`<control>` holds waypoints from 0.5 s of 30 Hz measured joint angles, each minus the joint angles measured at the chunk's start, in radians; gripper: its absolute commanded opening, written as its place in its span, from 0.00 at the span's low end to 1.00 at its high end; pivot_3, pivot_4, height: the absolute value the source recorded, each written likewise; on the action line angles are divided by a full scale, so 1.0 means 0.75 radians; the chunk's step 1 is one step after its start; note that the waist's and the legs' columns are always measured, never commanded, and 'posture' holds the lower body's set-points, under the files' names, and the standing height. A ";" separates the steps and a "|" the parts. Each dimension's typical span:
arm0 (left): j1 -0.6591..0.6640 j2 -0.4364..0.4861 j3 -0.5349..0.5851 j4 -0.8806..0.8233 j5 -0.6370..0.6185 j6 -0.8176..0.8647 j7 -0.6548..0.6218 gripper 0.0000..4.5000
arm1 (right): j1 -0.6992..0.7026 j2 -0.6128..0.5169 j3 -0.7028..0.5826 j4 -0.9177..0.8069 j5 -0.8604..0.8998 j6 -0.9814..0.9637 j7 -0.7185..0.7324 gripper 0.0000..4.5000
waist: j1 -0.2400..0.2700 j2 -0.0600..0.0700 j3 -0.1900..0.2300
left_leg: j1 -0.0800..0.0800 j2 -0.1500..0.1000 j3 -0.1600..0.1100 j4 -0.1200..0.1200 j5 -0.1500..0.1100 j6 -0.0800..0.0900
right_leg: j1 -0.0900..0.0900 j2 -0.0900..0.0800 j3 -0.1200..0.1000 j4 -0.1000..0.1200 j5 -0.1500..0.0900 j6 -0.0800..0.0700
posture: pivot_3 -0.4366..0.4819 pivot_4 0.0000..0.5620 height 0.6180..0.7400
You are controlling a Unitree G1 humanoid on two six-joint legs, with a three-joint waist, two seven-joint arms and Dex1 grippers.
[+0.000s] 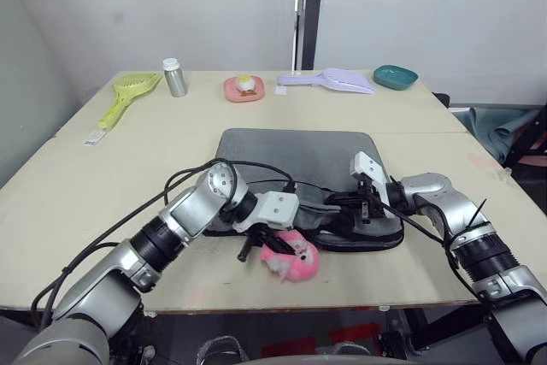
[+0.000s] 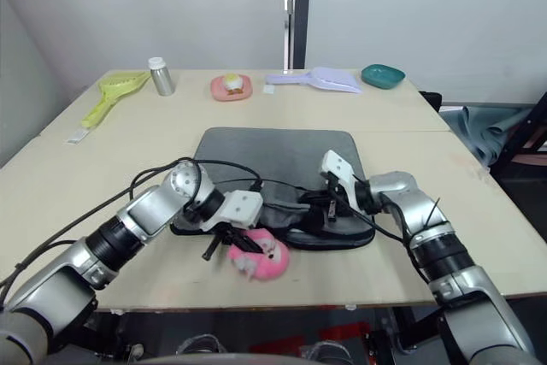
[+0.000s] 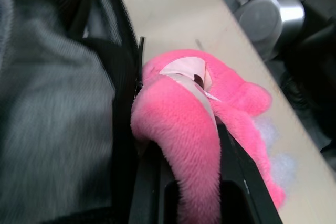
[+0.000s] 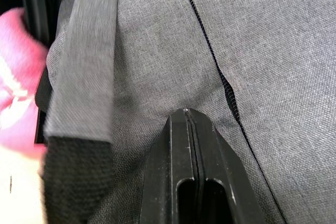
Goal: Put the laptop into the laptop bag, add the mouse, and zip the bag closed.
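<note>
The laptop bag (image 1: 299, 164) lies flat mid-surface, its zippered long edge along the near side; the left end effector (image 1: 272, 243) is clamped on the pink plush charm (image 1: 292, 258) there, the right end effector (image 1: 353, 209) pressed together on the fabric beside it

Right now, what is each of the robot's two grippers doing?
Left gripper: jaws closed on the pink plush charm.
Right gripper: jaws shut, tips pressed against the laptop bag, holding nothing.
</note>
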 measured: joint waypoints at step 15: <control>0.065 -0.214 0.229 0.068 -0.311 0.524 0.088 0.05 | 0.000 -0.035 -0.012 -0.023 0.000 0.012 0.018 0.00 | -0.001 -0.001 0.005 | -0.003 0.000 0.001 0.000 0.000 0.000 | -0.004 0.000 0.000 -0.003 0.000 0.000 | 0.48 0.27 1.00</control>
